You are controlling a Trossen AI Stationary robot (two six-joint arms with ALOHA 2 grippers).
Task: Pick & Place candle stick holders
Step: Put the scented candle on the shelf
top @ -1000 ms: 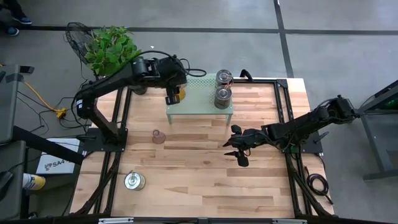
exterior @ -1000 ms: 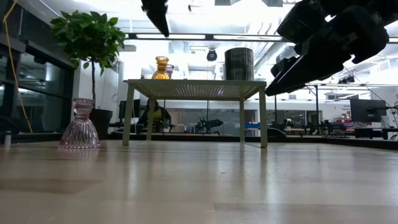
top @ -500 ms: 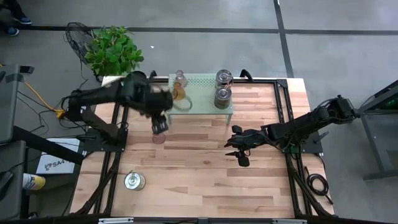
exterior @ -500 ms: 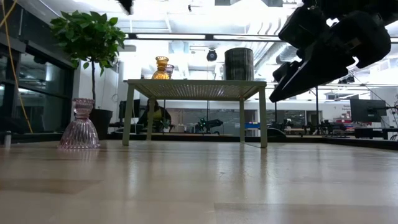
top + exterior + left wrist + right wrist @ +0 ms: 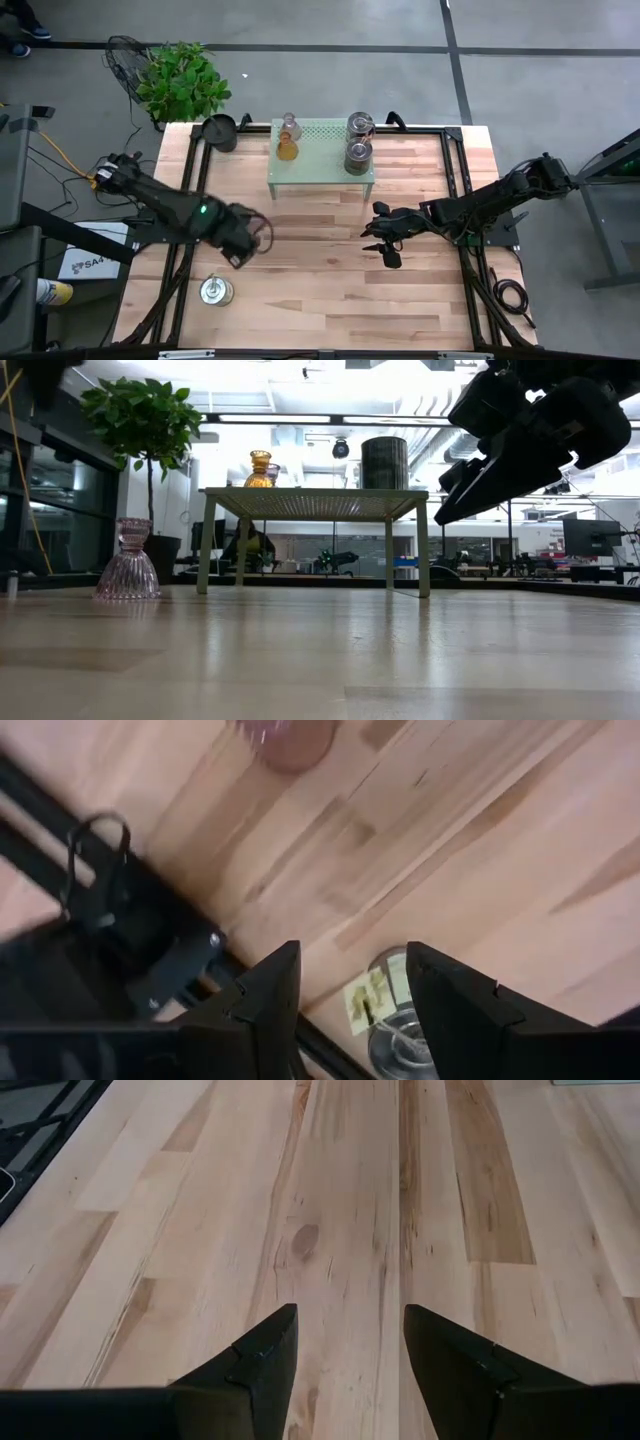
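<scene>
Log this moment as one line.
left gripper: open, empty, near silver holder | right gripper: open, idle over table | pink holder: upright on table

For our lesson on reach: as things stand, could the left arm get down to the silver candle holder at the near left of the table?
Probably yes. The left gripper hangs well up and behind the silver holder with its jaws open, and nothing lies between them on the table. The pink glass holder stands apart.

I can read only "SA" on a white label left of the table, just beside my left arm's base; the rest is hidden.
</scene>
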